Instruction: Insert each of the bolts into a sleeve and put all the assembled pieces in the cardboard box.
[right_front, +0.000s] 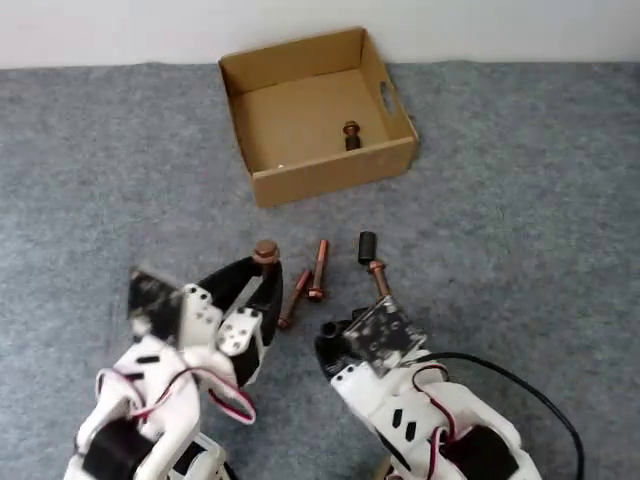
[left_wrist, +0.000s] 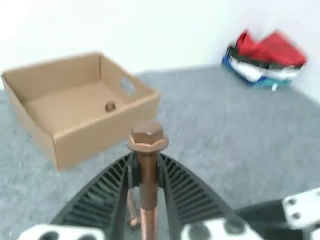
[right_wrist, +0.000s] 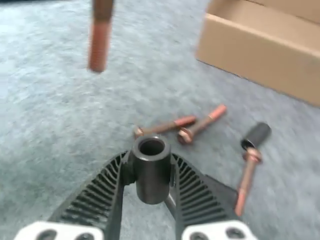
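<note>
My left jaws clamp a bolt (left_wrist: 146, 155), head up; my right jaws grip a sleeve (right_wrist: 151, 167), bore clear. If the two sit off-line, the tip could catch the rim and twist loose.

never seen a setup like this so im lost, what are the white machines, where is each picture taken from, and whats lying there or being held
These are two small robot arms with pincer grippers. One picture looks down from above; the other two come from cameras on each arm's wrist. The left gripper pinches a copper bolt, head up. The right gripper holds a black sleeve, its hole towards the camera. On the grey carpet lie three more bolts and another sleeve. The cardboard box holds one finished piece.
</note>
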